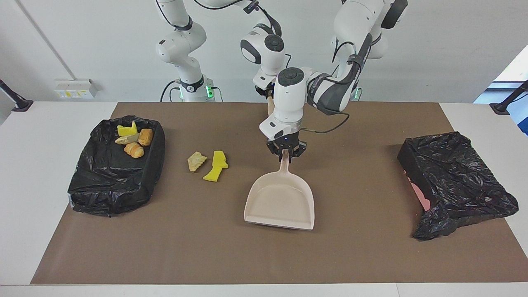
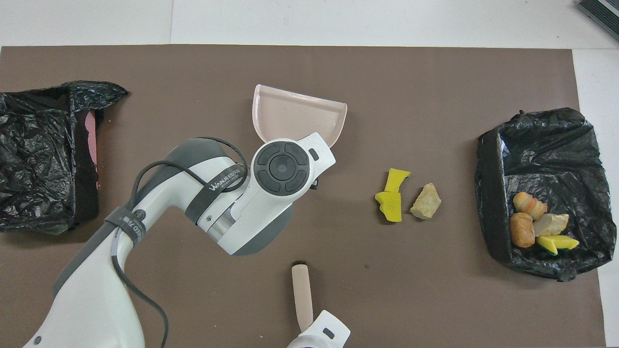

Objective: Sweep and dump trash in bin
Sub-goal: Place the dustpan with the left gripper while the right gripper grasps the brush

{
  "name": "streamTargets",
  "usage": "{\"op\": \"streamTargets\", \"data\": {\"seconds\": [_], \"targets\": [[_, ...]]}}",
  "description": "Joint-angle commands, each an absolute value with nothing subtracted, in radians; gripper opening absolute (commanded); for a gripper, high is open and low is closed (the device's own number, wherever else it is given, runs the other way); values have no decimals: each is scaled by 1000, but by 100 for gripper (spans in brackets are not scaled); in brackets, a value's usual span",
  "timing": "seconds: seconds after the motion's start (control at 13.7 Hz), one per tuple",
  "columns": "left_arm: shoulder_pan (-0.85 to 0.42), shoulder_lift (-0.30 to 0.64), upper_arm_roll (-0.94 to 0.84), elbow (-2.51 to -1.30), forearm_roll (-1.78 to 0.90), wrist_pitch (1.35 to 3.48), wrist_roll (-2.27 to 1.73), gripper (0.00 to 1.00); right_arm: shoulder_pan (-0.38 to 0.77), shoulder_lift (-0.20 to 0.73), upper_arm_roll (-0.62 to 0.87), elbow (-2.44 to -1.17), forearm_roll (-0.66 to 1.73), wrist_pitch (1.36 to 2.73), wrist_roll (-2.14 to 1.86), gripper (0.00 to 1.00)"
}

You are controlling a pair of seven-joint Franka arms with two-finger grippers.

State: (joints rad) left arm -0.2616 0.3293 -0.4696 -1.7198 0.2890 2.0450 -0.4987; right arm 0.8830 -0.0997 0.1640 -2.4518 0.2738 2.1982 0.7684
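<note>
Yellow sponge scrap (image 1: 216, 166) beside beige chunk (image 1: 196, 161), more trash (image 1: 133, 140) in black-lined bin (image 1: 111, 194)

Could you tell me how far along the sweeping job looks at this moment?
Partly done: four scraps already lie in the lined bin. In hand: the left gripper is shut on the dustpan handle, the right gripper on the brush. Left: the yellow sponge piece and beige chunk on the mat.

My two glossy white arms have dark grey joint bands and round grey caps; black cables loop alongside, "WANJEED" lettering marks one forearm, and green lights glow at my bases.
</note>
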Motion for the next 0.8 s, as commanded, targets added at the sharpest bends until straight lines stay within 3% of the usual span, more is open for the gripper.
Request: {"op": "streamTargets", "data": {"seconds": [0.0,0.36,0.73], "targets": [[-236,279,-479,-1740,291,1950,-279,0,865,-121,163,-2448,284,2172,727,0],[-195,276,-479,-1747,242,1905,186,0,825,-221,155,-2445,220,2044,680,0],[-187,272,-476,-1750,242,1859,616,0,689,-366,156,-2447,137,1841,634,0]]}}
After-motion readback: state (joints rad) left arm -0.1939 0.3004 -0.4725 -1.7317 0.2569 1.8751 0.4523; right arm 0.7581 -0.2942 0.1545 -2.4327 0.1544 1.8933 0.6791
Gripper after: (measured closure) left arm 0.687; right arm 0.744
